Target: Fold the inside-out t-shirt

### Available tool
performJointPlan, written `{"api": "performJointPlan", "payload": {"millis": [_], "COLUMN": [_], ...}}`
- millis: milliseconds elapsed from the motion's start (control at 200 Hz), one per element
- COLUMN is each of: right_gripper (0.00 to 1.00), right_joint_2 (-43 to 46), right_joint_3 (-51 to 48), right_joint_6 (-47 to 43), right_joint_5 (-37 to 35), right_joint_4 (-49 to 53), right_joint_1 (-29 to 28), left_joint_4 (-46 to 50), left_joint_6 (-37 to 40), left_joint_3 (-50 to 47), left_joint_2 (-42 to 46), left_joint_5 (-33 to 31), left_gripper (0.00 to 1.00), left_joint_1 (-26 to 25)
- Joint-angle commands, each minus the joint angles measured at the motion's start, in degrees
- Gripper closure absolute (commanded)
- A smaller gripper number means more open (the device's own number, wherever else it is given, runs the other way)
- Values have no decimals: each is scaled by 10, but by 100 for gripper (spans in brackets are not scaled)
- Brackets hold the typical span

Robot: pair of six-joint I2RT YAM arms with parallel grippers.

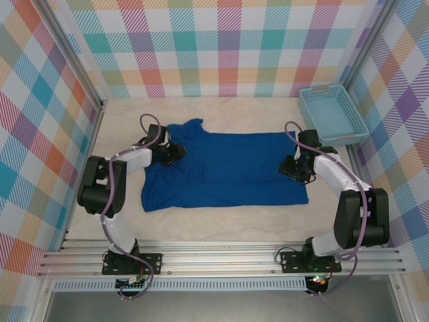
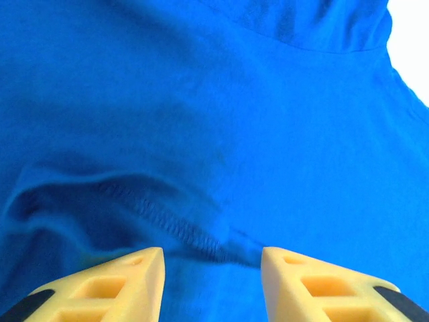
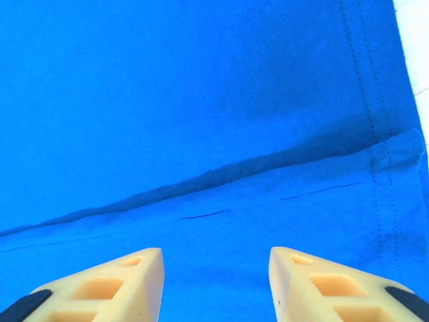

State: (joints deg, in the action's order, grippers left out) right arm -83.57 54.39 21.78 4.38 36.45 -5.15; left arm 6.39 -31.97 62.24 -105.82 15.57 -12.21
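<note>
Plaid walls, beige table [image 1: 221,218]. Blue inside-out t-shirt [image 1: 224,168] lies flat mid-table, spread left to right, with one sleeve poking toward the back at its left end. The left gripper [image 1: 173,153] is low over the shirt's left end, jaws spread. A puckered seam [image 2: 167,225] sits just ahead of its fingers [image 2: 134,275], nothing pinched. The right gripper [image 1: 295,168] is low over the right end near the hem [image 3: 375,134], jaws spread too, a fold edge [image 3: 221,174] ahead, no cloth held. Step looks like taking hold at both ends for a fold. Next move probably needs both to drop, close on the cloth and lift evenly. Light-blue basket [image 1: 333,114] sits back right, apart from the shirt.
</note>
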Motion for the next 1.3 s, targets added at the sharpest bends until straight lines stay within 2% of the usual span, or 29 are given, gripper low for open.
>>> {"api": "performJointPlan", "payload": {"millis": [0,245,450,555,830,1055,1295], "right_gripper": [54,54,48,45,45,48,50], "right_joint_2": [5,14,-5,-63,-251,-283,-239], "right_joint_3": [14,18,50,102,257,243,161], "right_joint_6": [-5,-5,-14,-21,-30,-39,-42], "right_joint_5": [8,12,-11,-46,-58,-48,-47], "right_joint_4": [2,-15,-62,-79,2,45,51], "right_joint_1": [-4,-8,-13,-13,-5,-4,-4], "left_joint_4": [-16,-9,20,27,76,80,51], "left_joint_6": [-1,6,42,50,32,37,28], "left_joint_3": [30,109,106,104,149,99,-48], "left_joint_2": [-37,-108,-37,-15,-79,-71,16], "left_joint_5": [6,9,-74,-100,-53,-49,-49], "left_gripper": [58,55,46,44,43,43,43], "left_joint_1": [-13,-30,-22,-1,62,81,84]}}
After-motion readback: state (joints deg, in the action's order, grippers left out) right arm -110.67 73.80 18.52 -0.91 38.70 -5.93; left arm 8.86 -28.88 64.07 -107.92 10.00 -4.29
